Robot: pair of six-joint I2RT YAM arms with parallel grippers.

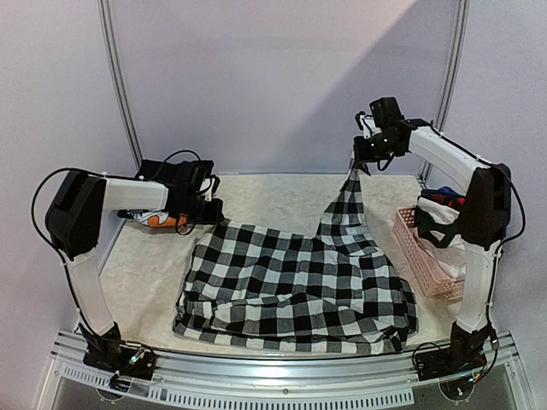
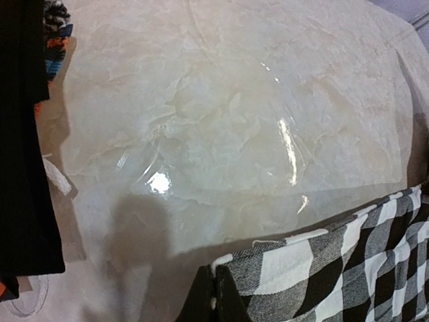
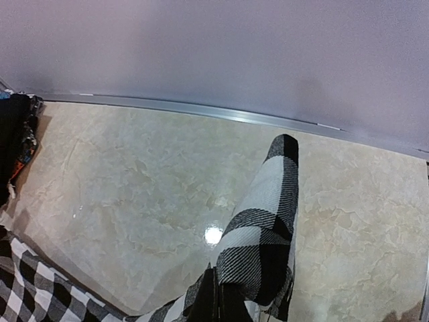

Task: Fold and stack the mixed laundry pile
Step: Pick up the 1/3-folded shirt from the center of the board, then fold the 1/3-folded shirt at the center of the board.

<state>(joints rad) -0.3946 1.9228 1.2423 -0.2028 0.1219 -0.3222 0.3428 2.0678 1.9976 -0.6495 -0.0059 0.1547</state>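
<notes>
Right gripper (image 1: 360, 167) is clenched on one far corner of the black-and-white checked garment (image 1: 295, 286). It holds that corner well above the table (image 1: 144, 266), so the cloth hangs from it in a narrow peak; the right wrist view shows the fabric rolled over just ahead of the jaws. Left gripper (image 1: 208, 215) is clamped on the other far corner, low and near the surface. Judgement: both far corners are pinched so the piece can be spread or its far edge carried over for a fold. The cloth is soft and limp, rumpled along its near hem. The folded stack, black and orange-printed pieces, lies at far left just beside that gripper. A pink perforated basket (image 1: 419, 256) stands at right on the glossy, marbled top.
</notes>
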